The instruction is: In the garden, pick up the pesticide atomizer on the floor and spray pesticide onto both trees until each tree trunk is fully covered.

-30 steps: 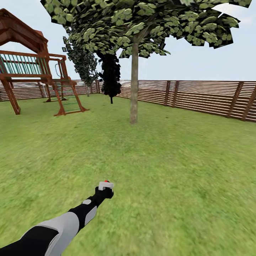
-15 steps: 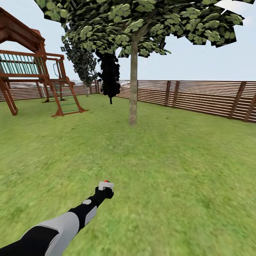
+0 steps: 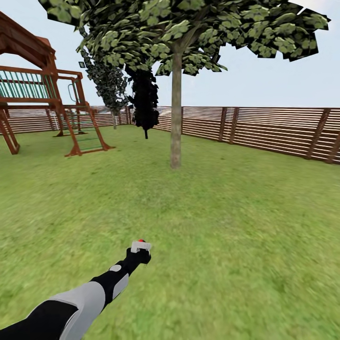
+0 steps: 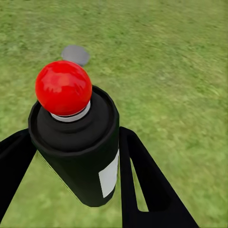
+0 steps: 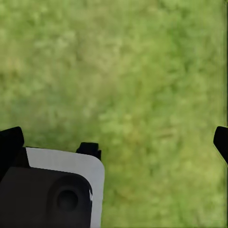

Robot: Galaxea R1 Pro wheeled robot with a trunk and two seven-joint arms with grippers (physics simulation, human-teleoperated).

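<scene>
My left gripper [image 3: 140, 249] reaches out low over the grass floor [image 3: 226, 236], shut on the pesticide atomizer [image 3: 141, 242]. In the left wrist view the atomizer [image 4: 78, 147] is a black bottle with a red ball top and a white label, upright between the two black fingers [image 4: 142, 180]. A tree with a straight grey-brown trunk [image 3: 175, 113] and a light-green canopy stands well ahead of the gripper, slightly right. A farther leafy tree [image 3: 111, 80] stands near the fence. My right gripper [image 5: 116, 140] hangs open over bare grass.
A brown slat fence [image 3: 264, 130] bounds the lawn at the back and right. A wooden playset [image 3: 42, 94] stands at the left. A dark cone-shaped tree [image 3: 144, 101] is behind the near trunk. A grey round patch [image 4: 75, 54] lies just beyond the atomizer on the grass.
The whole head view has shifted: the playset slid left and the tree trunk sits slightly lower and larger. The left arm keeps the same pose with the atomizer.
</scene>
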